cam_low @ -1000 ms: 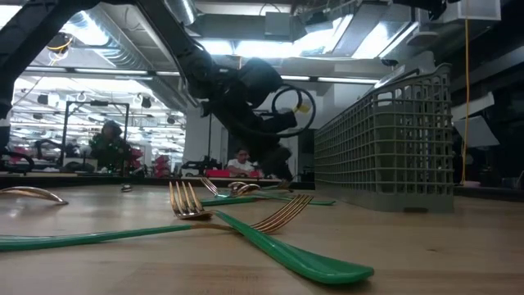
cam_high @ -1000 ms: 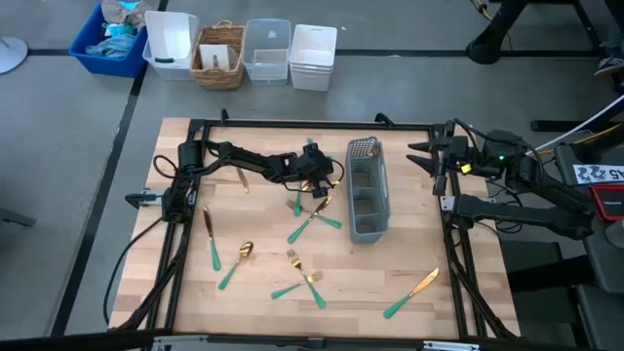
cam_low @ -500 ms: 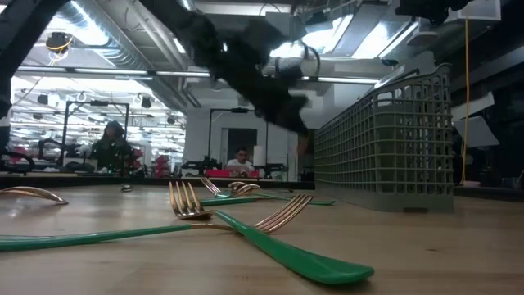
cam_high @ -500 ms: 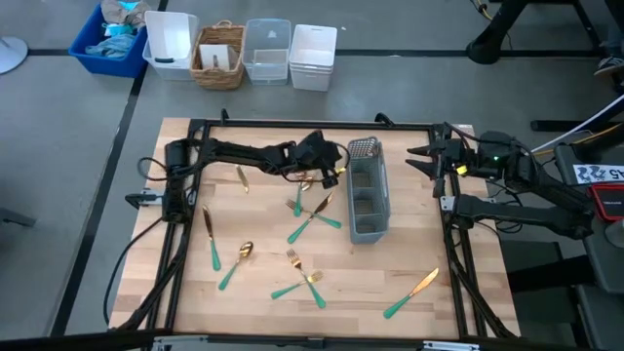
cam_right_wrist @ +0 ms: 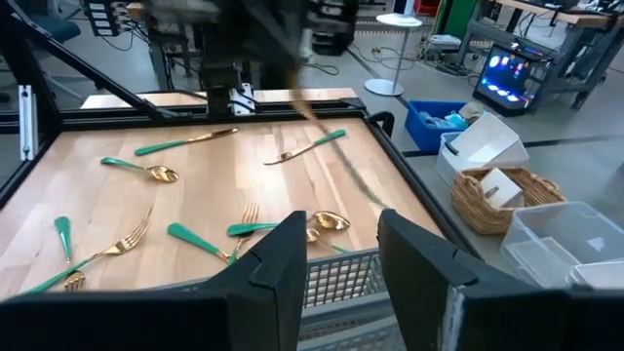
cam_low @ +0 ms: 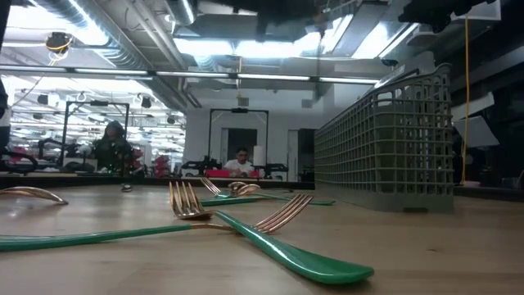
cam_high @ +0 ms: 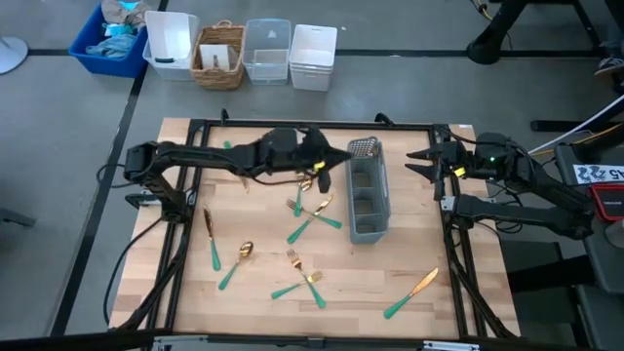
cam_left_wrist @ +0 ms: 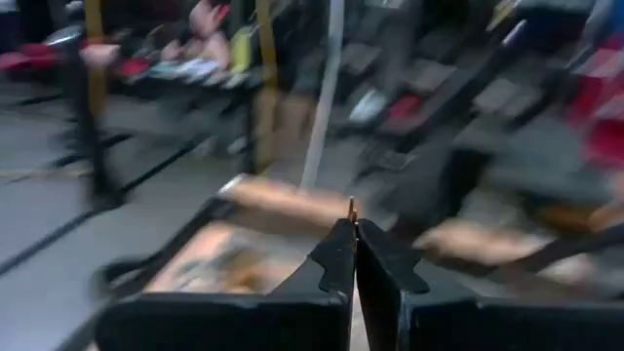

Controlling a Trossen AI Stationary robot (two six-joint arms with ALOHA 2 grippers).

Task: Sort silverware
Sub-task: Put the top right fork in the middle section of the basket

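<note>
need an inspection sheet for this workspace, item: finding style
surface: wooden table inside a black frame.
job's things: teal-handled gold silverware scattered loose on the wood; crossed forks near the front, a knife at front right, a spoon at front left.
caddy: grey mesh caddy stands right of centre; its compartments look empty.
clutter: nothing seen on the table.
grippers: left gripper raised beside the caddy's far end, shut on a slim gold piece; right gripper open, parked at the table's right edge.
cables: black cables run along the left frame.
surroundings: bins and a wicker basket on the floor beyond the table.
</note>
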